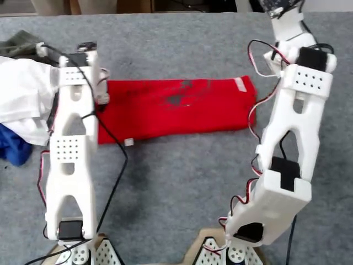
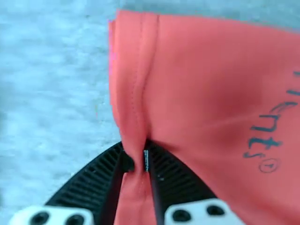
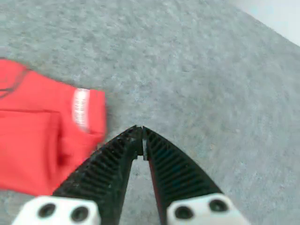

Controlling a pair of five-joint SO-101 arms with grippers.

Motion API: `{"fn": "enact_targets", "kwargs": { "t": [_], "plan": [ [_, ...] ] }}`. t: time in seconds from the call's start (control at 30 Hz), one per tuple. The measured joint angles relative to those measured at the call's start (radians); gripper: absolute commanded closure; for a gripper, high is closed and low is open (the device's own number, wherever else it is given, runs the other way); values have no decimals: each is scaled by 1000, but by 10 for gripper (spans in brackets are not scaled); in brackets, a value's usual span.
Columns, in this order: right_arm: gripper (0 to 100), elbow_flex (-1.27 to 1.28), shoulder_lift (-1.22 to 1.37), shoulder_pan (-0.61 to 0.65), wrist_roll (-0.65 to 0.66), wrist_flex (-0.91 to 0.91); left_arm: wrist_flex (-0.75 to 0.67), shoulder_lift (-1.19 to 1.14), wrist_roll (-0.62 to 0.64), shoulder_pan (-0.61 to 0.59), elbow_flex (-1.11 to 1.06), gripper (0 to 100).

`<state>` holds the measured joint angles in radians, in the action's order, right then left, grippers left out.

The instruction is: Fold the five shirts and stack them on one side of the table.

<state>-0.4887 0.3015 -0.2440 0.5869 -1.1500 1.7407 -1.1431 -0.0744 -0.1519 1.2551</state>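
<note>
The red shirt [image 1: 176,110] is lying mid-table as a long, already narrowed band, its long axis running left to right. The neck label [image 1: 240,84] is sitting at the far right corner, so the collar end is probably pointing right and the hem left. The left gripper [image 2: 143,157] is pinching a fold of the stitched hem at the shirt's left end, jaws closed on the cloth. The right gripper [image 3: 142,133] is hanging over bare table [image 1: 182,182] just beside the label end, its jaws closed on nothing. The step in hand looks like the crosswise fold of this shirt: the left end is being gripped so it can be carried over toward the right end. That move is calling for a lift high enough to clear the cloth, a straight carry along the long axis, and perhaps the right gripper pressing the far end so the band is not dragging. A white shirt [image 1: 22,94], a blue one [image 1: 14,146] and a green one [image 1: 19,41] are lying bunched at the left edge, seemingly awaiting folding.
</note>
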Motion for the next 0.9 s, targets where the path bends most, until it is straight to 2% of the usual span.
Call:
{"fn": "enact_targets", "kwargs": {
  "t": [0.2,0.4,0.63,0.9],
  "plan": [
    [990,-9,0,-52,0,0,6,63,-71,-89,3,982],
    [990,-48,0,-94,0,0,6,226,-49,-69,3,982],
    [990,-48,2,-155,-5,32,8,382,21,146,0,982],
    [990,-48,2,-184,-6,44,6,397,146,405,-40,982]
  ]
}}
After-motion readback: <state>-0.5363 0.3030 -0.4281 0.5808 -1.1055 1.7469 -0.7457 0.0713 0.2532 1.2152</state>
